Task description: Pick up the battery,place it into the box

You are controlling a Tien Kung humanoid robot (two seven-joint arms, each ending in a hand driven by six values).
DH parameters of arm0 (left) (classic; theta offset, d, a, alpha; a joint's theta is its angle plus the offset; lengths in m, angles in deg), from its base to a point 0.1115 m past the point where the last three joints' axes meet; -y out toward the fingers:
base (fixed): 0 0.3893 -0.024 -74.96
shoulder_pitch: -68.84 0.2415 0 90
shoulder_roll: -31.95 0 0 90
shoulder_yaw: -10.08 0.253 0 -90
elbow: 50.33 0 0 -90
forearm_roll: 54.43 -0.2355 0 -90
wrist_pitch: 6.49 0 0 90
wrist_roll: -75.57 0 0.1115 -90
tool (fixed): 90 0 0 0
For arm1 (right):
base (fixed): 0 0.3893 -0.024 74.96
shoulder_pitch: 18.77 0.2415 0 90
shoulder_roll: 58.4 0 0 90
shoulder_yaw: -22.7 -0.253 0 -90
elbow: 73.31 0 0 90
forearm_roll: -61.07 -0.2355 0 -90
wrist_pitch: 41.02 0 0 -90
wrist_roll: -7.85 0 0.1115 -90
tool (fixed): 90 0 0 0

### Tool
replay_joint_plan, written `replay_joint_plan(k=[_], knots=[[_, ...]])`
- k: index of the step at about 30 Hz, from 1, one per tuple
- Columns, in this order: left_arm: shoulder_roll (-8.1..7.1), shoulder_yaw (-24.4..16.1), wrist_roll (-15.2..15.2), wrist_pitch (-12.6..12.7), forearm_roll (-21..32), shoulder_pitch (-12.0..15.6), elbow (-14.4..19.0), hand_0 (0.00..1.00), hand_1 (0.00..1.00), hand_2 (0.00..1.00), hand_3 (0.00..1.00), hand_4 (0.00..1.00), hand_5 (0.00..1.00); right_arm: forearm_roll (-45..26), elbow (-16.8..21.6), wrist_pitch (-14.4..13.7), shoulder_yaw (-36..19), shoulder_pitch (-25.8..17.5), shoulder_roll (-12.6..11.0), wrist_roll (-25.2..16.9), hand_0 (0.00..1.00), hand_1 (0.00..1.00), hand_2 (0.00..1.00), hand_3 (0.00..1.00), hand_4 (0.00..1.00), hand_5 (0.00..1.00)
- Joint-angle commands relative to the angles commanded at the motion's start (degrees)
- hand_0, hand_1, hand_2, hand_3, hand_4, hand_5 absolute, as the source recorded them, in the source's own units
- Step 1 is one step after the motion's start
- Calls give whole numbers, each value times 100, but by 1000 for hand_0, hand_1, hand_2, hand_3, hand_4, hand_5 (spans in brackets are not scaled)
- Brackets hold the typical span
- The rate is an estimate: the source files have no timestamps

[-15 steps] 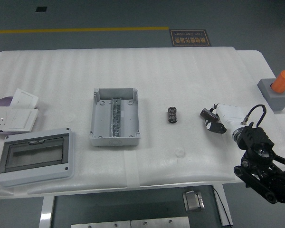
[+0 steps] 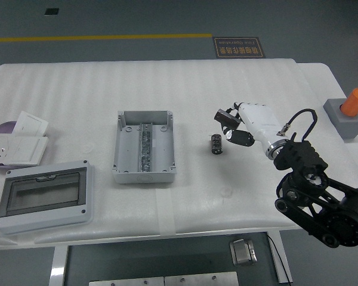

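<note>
hovering right hand (image 2: 238, 126) just beside battery (image 2: 216, 145), fingers relaxed, empty; box (image 2: 144, 147) well apart.

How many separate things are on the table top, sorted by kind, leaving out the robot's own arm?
Open grey box: 1
Clear-window cover: 1
Battery: 1
White switch or socket plates: 2 or more, stacked, exact number unclear
Grey block with orange cylinder: 1
Total: at least 6
</note>
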Motion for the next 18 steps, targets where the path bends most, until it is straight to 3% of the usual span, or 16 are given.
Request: replay_joint_plan(k=[6,7,11,12,13,18], knots=[[-61,80,2,1,58,-1,-13,632,654,515,596,543,466,-418,-129,-223,609,477,545,-185,633,566,385,664,236,181],[-68,96,-1,-2,67,2,-14,632,654,515,596,543,468,-500,-182,-282,704,535,669,-238,633,562,429,667,340,265],[-71,110,-11,-10,59,6,-12,632,654,515,596,543,468,-749,-350,-349,941,607,1024,-401,633,562,429,667,340,265],[-70,108,-12,-11,54,5,-12,632,654,515,596,543,468,-796,-374,-334,981,611,1065,-422,633,562,429,667,340,265],[-67,105,-12,-12,53,4,-11,632,654,515,596,542,467,-842,-406,-310,1045,624,1096,-437,660,622,618,713,479,370],[-60,118,-18,-10,70,12,-16,632,654,515,596,542,467,-933,-527,-194,1310,688,1134,-420,660,622,618,713,479,370]])
